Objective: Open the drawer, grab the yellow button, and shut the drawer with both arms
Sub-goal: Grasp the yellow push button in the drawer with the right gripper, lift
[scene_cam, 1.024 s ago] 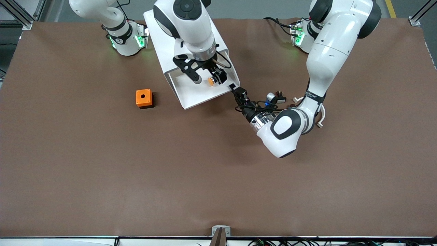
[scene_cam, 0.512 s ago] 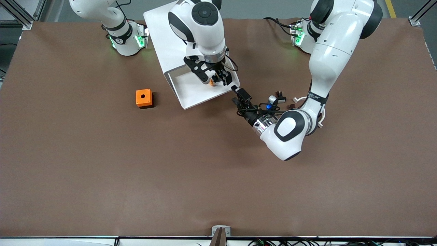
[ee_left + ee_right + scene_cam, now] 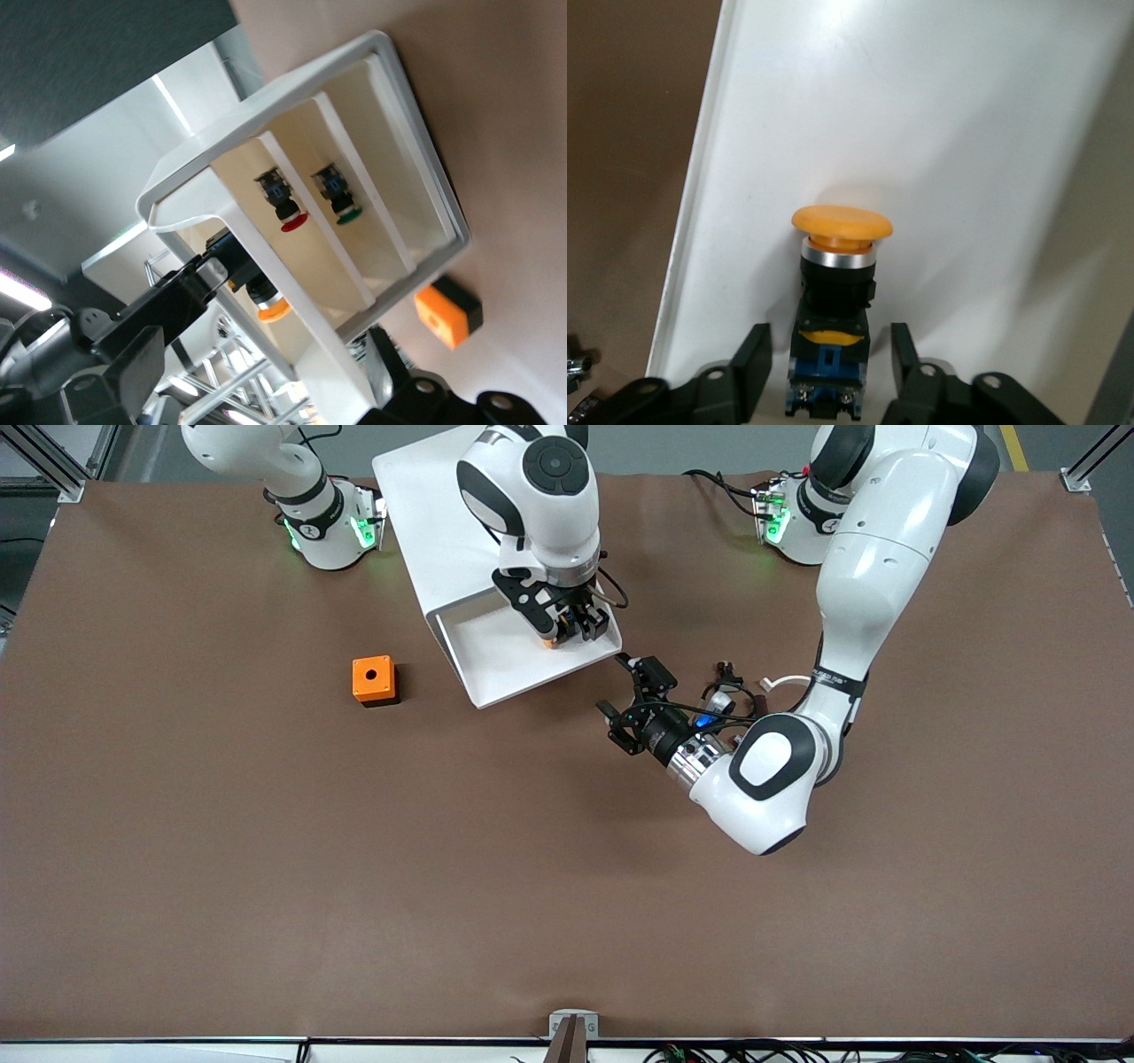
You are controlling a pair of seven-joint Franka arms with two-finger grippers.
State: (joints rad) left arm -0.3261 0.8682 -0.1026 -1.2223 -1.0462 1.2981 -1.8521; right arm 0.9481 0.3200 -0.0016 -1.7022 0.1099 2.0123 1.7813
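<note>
One light, rigid button (image 3: pixel 835 310) lies in the open drawer (image 3: pixel 509 664), best pinched across its black body, which the right gripper (image 3: pixel 824 376) brackets apparently without contact; the left gripper (image 3: pixel 640 707) hangs spread wide over the table.

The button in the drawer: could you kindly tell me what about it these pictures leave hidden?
Front view: the right claw covers most of the button; only an orange sliver shows.
Left wrist view: the right claw and a wall of the drawer hide much of its body; mainly the cap shows.
</note>
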